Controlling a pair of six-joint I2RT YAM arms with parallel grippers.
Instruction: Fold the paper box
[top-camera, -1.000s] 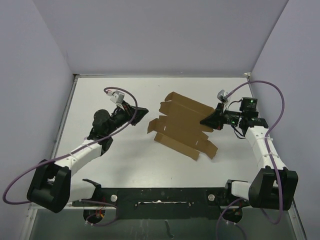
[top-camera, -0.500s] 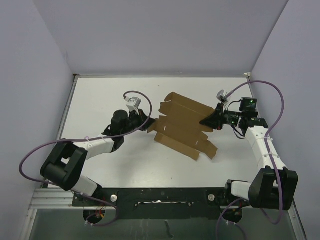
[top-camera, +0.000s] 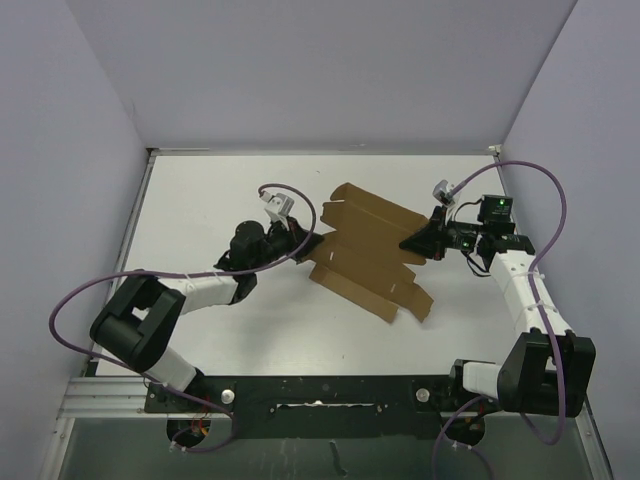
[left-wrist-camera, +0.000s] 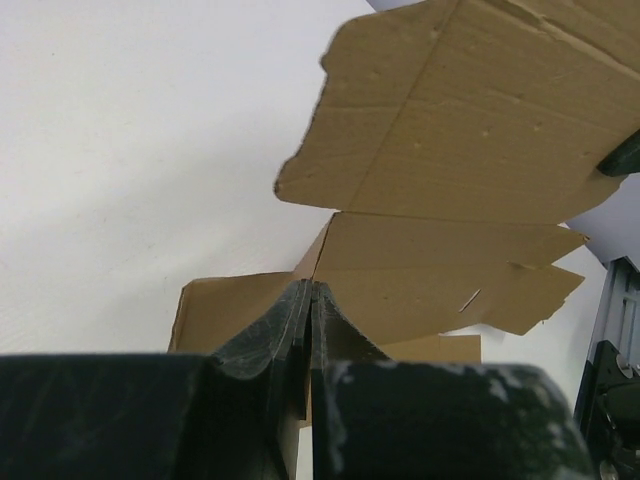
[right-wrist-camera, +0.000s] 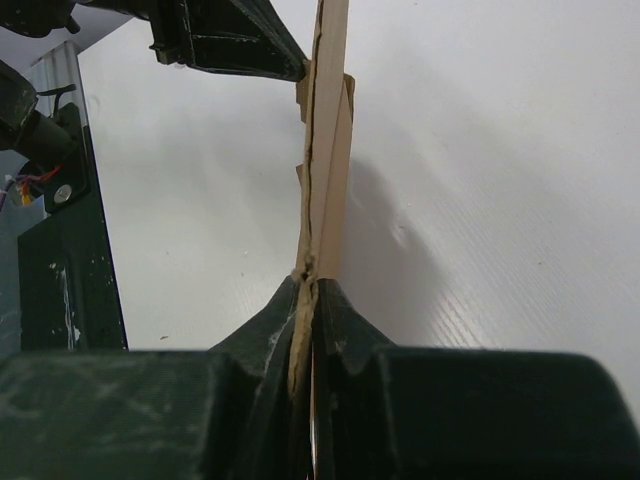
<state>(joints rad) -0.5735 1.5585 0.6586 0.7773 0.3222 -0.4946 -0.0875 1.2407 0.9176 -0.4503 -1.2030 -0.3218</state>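
Left fingers (left-wrist-camera: 285, 325) newly at diagonal paper box (top-camera: 365, 250)

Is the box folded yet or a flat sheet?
Flat sheet: the box shows open panels with flaps sticking out, no walls raised; left gripper and right gripper pinch opposite edges.

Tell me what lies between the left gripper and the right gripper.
Only the paper box: the brown sheet spans the gap, the left gripper shut on one edge, the right gripper on the opposite. The top view shows it.
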